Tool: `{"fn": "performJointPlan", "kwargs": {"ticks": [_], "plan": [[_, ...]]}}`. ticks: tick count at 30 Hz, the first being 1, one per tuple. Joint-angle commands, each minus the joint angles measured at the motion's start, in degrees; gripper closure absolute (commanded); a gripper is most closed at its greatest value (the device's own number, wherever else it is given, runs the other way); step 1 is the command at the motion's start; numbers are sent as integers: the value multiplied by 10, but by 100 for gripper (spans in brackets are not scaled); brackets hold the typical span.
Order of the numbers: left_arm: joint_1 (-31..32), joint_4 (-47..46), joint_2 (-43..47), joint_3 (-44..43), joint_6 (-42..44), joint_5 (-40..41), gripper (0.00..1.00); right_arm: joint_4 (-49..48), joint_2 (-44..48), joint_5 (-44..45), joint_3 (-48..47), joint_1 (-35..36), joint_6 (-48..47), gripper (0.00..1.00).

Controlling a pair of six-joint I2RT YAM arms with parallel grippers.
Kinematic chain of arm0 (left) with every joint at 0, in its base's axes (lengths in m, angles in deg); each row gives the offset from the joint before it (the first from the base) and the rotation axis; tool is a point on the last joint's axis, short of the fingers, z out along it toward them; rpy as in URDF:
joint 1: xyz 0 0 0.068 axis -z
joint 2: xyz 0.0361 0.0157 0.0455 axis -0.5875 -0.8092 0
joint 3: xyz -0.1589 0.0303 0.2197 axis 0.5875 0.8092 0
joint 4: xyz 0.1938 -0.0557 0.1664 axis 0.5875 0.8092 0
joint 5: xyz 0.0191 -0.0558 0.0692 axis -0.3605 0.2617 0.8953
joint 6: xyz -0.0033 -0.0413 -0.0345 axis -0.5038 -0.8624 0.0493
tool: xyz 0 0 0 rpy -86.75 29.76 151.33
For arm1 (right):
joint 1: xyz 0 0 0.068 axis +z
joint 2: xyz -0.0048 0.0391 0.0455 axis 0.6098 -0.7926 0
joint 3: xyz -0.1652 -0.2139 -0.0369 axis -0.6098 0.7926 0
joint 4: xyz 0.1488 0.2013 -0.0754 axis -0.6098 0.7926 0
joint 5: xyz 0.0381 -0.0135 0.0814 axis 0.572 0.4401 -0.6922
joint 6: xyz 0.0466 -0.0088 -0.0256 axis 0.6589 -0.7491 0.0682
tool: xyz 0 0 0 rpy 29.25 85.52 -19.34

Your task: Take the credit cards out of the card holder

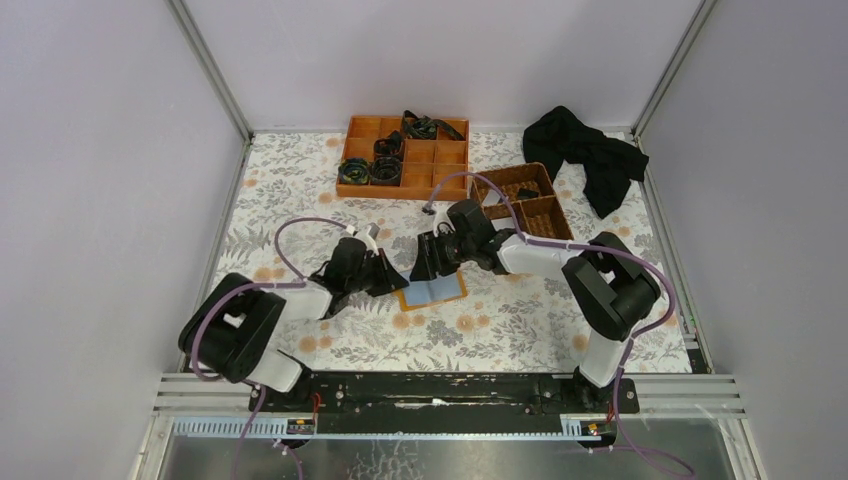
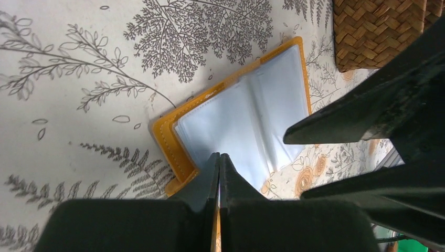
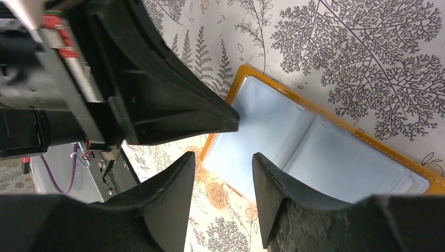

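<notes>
The card holder (image 1: 433,291) lies open on the floral tablecloth, pale blue-grey inside with an orange rim. It also shows in the left wrist view (image 2: 252,115) and the right wrist view (image 3: 315,152). No card shows in its clear pockets. My left gripper (image 1: 388,277) is at its left edge, and in the left wrist view (image 2: 219,160) the jaws are shut on the orange rim. My right gripper (image 1: 424,264) is open over the holder's corner, and in its own view (image 3: 223,165) one fingertip (image 3: 262,168) is above the blue-grey inside. The two grippers are close together.
An orange compartment tray (image 1: 405,180) with black items stands at the back. A brown wicker basket (image 1: 527,203) is behind the right arm, and its corner shows in the left wrist view (image 2: 378,31). A black cloth (image 1: 590,152) lies at the back right.
</notes>
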State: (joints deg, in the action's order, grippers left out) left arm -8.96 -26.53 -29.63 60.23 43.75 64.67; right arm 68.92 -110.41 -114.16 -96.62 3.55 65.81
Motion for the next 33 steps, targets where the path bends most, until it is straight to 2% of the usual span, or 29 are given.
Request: {"fn": "performJointPlan", "kwargs": {"ticks": [1, 7, 13, 33], "plan": [[4, 43, 56, 12, 8, 34, 100, -11, 2, -1, -10, 8, 9, 49], [6, 65, 58, -3, 23, 37, 100, 51, 67, 70, 12, -25, -13, 49], [7, 34, 28, 9, 15, 23, 100, 104, 69, 101, 31, -52, -44, 49], [8, 15, -20, 1, 16, 11, 100, 78, 17, 93, 61, -53, -44, 47]]}}
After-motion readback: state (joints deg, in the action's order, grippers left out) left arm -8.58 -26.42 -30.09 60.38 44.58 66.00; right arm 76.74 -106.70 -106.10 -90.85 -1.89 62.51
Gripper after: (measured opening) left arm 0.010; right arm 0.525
